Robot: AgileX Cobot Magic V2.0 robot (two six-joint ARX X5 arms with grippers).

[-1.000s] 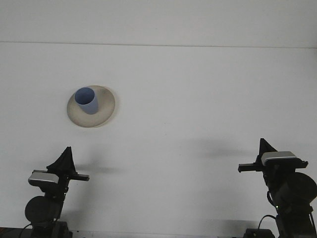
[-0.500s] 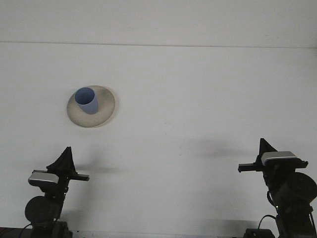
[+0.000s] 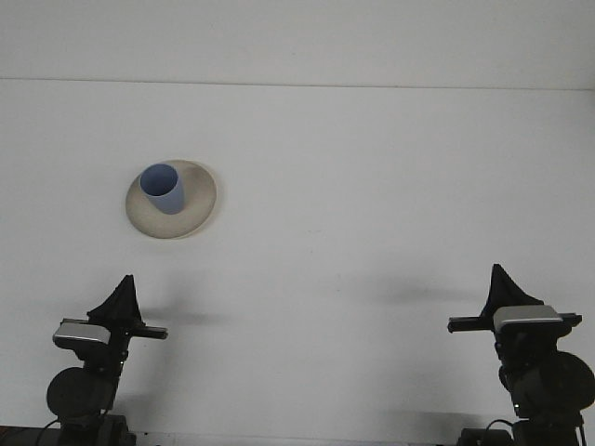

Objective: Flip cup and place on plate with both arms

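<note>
**Both pincers low and empty, cup upright on the plate**

Left pincer (image 3: 124, 290) sits at the near left edge of the tabletop (image 3: 372, 186), its dark fingers rising to one narrow point, so they read as pressed together with nothing between them. Right pincer (image 3: 502, 283) sits at the near right edge in the same pose, its fingers also drawn to a single tip and holding nothing. Each one stands above a grey wrist block and a round black joint, and each is mounted low against the front edge.

Well apart from both, the beige plate (image 3: 195, 209) lies on the white tabletop, farther back than the left pincer and a little to its right. On that plate stands the blue cup (image 3: 164, 190), mouth up, set toward the plate's left and back part so that its rim overlaps the plate's edge in this view. The right pincer is far across the tabletop from the plate. Behind the plate, a faint line runs the tabletop's whole width.
</note>
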